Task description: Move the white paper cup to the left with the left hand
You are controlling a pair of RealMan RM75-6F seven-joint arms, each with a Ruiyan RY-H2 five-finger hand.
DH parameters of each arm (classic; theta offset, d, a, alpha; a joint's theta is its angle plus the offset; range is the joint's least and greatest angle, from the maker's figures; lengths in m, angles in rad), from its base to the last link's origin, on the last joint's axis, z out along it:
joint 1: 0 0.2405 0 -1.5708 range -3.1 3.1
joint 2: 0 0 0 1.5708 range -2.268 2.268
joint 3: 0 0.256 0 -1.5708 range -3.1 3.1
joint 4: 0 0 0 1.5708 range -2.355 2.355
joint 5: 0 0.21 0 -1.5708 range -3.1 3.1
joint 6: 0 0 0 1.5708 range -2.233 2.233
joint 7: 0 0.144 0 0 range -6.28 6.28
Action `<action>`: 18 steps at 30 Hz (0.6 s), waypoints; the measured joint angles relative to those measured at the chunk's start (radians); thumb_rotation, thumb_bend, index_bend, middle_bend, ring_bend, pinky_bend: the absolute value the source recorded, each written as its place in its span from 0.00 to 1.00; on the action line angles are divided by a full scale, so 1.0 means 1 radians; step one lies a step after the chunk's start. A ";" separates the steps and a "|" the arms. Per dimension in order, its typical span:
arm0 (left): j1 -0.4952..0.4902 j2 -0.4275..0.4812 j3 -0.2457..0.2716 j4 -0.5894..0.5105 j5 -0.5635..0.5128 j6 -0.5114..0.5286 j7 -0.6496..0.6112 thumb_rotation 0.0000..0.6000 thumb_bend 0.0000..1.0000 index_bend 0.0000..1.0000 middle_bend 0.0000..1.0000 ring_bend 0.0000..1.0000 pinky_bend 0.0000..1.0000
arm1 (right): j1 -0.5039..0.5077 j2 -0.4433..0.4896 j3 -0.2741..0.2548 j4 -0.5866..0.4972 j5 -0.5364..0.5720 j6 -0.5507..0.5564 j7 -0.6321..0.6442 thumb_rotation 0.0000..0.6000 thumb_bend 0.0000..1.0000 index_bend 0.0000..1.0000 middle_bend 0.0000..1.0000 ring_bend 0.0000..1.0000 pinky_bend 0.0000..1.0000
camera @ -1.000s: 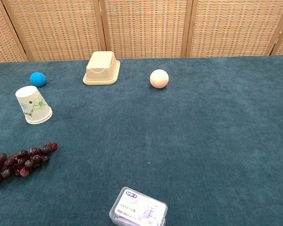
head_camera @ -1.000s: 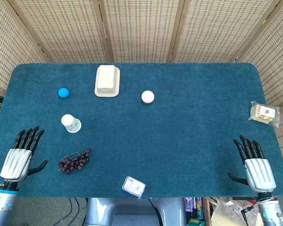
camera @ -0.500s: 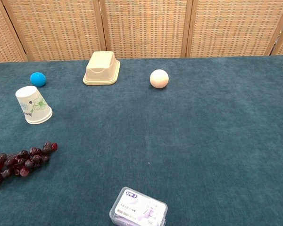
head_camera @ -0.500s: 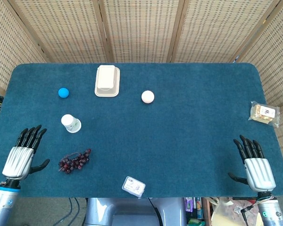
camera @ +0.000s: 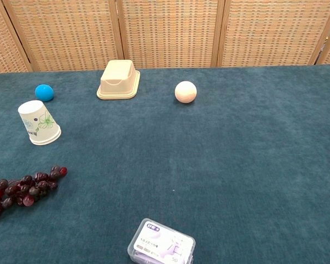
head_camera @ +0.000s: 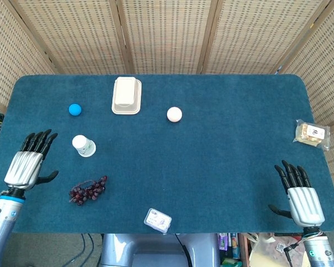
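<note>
The white paper cup (head_camera: pixel 83 146) (camera: pixel 38 123) stands upside down on the blue table, left of centre, with a green flower print on its side. My left hand (head_camera: pixel 28 162) hovers at the table's left edge, fingers spread and holding nothing, a hand's width to the left of the cup and slightly nearer me. My right hand (head_camera: pixel 300 193) hovers open at the front right corner, far from the cup. Neither hand shows in the chest view.
A blue ball (head_camera: pixel 74 109) lies behind the cup. Dark grapes (head_camera: pixel 88 189) lie in front of it. A cream container (head_camera: pixel 126 95), a white ball (head_camera: pixel 174 114), a clear plastic box (head_camera: pixel 157 219) and a snack packet (head_camera: pixel 312 134) sit elsewhere on the table (head_camera: pixel 222 150).
My left hand has moved forward along the table's left edge, closer to the level of the cup. The cup and my right hand have stayed in place.
</note>
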 measured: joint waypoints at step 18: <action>-0.275 0.048 -0.083 -0.012 -0.555 -0.225 0.236 1.00 0.24 0.31 0.00 0.00 0.00 | 0.003 0.000 0.003 0.009 0.009 -0.008 0.015 1.00 0.09 0.00 0.00 0.00 0.00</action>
